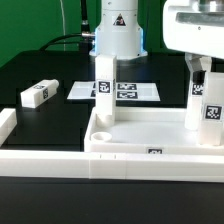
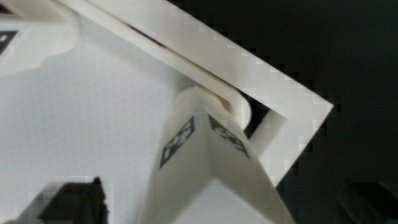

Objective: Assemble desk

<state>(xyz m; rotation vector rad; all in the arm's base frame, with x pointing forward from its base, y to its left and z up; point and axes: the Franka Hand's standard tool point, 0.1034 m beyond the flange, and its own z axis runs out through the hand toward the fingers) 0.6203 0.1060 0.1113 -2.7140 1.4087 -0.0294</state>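
The desk's white tray-like top (image 1: 150, 130) lies at the front of the black table. One white leg (image 1: 105, 85) stands upright in its corner on the exterior view's left. A second leg (image 1: 210, 100) stands in the corner on the right, and the wrist view looks down its length (image 2: 214, 160) into that corner of the rim (image 2: 267, 85). My gripper (image 1: 205, 72) hangs over this second leg and is open. A dark fingertip (image 2: 63, 205) stays clear of the leg's side. A third leg (image 1: 38, 94) lies loose on the table at the left.
The marker board (image 1: 140, 91) lies flat behind the desk top, in front of the arm's base (image 1: 118, 40). Long white rails (image 1: 40, 160) run along the table's front and left edges.
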